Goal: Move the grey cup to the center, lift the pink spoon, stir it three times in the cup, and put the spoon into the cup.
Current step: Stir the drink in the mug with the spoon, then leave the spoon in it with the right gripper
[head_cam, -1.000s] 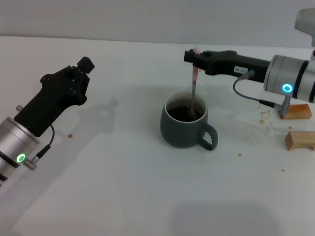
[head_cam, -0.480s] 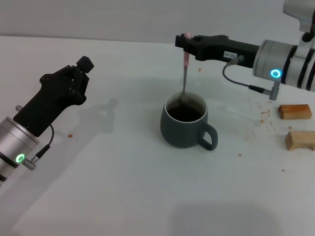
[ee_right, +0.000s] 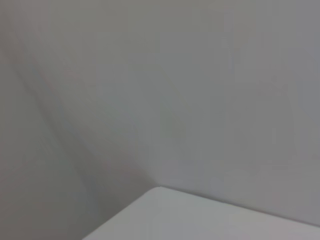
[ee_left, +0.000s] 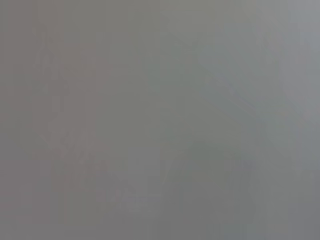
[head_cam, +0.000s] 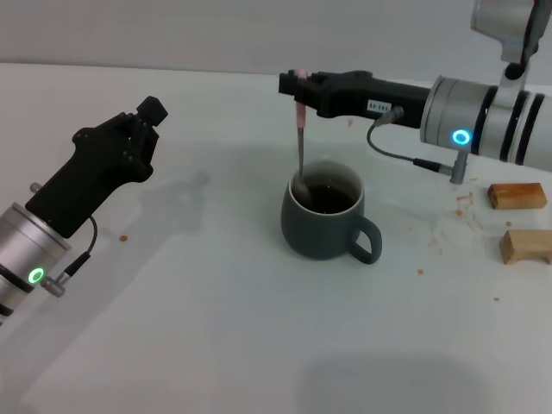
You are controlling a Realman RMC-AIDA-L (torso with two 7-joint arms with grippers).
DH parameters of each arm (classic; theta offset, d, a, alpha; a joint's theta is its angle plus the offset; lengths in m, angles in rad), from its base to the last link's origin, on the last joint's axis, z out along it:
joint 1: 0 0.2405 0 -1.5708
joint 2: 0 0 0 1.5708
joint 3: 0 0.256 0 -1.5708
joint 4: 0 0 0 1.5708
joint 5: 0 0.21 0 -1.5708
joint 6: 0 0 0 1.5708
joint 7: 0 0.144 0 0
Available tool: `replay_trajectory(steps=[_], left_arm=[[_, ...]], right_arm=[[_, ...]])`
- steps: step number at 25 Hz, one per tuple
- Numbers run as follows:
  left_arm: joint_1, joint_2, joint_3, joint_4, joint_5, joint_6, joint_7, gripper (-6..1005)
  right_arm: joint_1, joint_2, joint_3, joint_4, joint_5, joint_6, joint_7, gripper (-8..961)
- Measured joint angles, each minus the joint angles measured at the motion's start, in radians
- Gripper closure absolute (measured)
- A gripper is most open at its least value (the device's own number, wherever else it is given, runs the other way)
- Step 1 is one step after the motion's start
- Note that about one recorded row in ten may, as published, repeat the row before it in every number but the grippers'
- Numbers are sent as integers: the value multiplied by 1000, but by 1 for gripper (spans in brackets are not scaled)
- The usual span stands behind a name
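The grey cup [head_cam: 323, 220] stands near the middle of the white table with dark liquid inside and its handle toward the front right. The pink spoon [head_cam: 299, 142] hangs almost upright, its metal bowl dipped inside the cup by the left inner wall. My right gripper [head_cam: 299, 88] reaches in from the right above the cup and is shut on the spoon's pink handle. My left gripper [head_cam: 147, 116] hovers to the left, well apart from the cup. Both wrist views show only blank grey surfaces.
Two small wooden blocks [head_cam: 517, 196] [head_cam: 526, 246] lie at the right edge of the table, with small brown stains around them. A brown speck [head_cam: 123, 238] sits near the left arm. The table [head_cam: 259, 345] is bare in front.
My right gripper has swept leftward with the spoon, carrying its bowl from the middle of the cup to the left inner wall. The left arm and the cup stayed still.
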Motion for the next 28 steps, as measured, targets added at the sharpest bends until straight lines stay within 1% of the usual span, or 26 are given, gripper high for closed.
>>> replay_trajectory(steps=[5,11,15,20,23,28], left_arm=[[-10,1,3,6,1,0,-8,999],[-25,0,7,8,1,-5,-8,999],[-30,-4,8,8,1,-8,-8,999],[-32,-7,9,8,2,-9,-9,999],[-31,-8,9,8,3,-9,-10,999],[-30,-9,5,8,3,-10,-10,999]], right_arm=[[-23,0,0,1,1,-52,3,866],[-79,-7,16,-7,3,-57,11,866],[-92,-8,16,-12,11,-55,12,865],[-96,-10,18,-23,12,-38,12,866],[-95,-10,19,-35,13,-3,12,866],[-75,-11,18,-43,21,49,12,866]])
